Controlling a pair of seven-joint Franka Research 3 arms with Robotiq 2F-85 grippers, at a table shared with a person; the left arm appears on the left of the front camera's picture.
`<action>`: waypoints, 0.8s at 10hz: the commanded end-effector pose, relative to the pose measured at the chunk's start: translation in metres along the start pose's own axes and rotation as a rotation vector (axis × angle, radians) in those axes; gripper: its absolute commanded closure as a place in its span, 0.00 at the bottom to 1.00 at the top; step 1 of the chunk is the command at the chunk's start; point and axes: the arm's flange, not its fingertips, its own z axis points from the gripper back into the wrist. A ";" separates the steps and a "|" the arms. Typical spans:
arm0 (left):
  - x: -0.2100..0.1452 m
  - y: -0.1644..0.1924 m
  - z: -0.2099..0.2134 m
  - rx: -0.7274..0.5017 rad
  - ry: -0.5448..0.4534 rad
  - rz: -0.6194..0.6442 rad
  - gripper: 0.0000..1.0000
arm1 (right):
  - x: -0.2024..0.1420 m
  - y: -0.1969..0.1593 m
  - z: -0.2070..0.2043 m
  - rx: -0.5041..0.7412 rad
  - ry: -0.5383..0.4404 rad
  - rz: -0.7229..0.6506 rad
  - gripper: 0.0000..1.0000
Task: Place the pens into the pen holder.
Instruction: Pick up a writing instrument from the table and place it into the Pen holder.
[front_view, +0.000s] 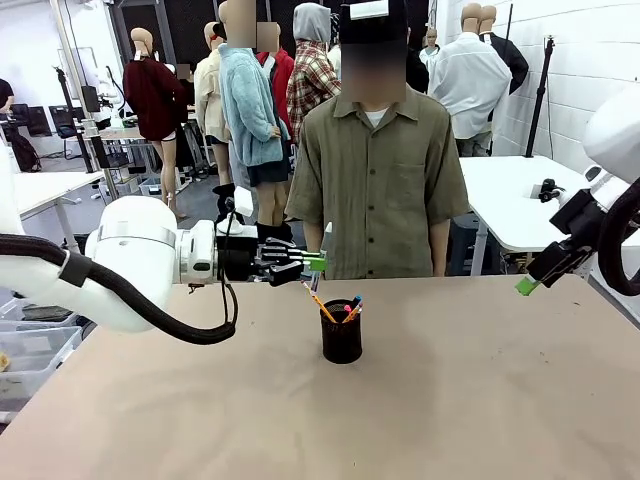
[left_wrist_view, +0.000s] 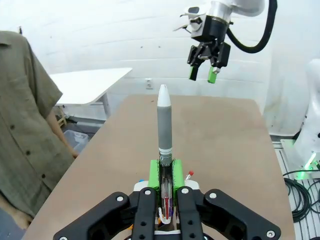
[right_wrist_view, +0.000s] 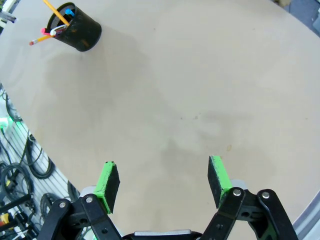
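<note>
the table is a wide brown surface, and a person in an olive shirt stands at its far edge, at 12 o'clock from the pen holder. the left arm comes in from 9 o'clock and lies level above the table. the right arm is at 3 o'clock, high over the right edge of the table. the pen holder stands upright near the middle of the table, and in the right wrist view it is at 11 o'clock, far from the fingers. the left gripper is above the holder, a little toward 11 o'clock from it, and its pads are pressed on a grey-white pen that sticks out beyond them. the right gripper has its pads spread wide apart with nothing between them. orange pens and a pen with a blue end lean inside the holder.
</note>
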 end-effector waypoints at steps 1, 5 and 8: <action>-0.009 0.011 -0.016 -0.037 -0.049 -0.018 1.00 | -0.001 -0.001 -0.002 0.002 -0.004 0.013 0.12; -0.030 0.033 -0.048 -0.057 -0.064 0.017 1.00 | -0.001 -0.001 -0.002 0.002 -0.004 0.013 0.12; -0.050 0.037 -0.059 -0.065 -0.044 0.061 1.00 | -0.001 -0.001 -0.002 0.002 -0.004 0.013 0.12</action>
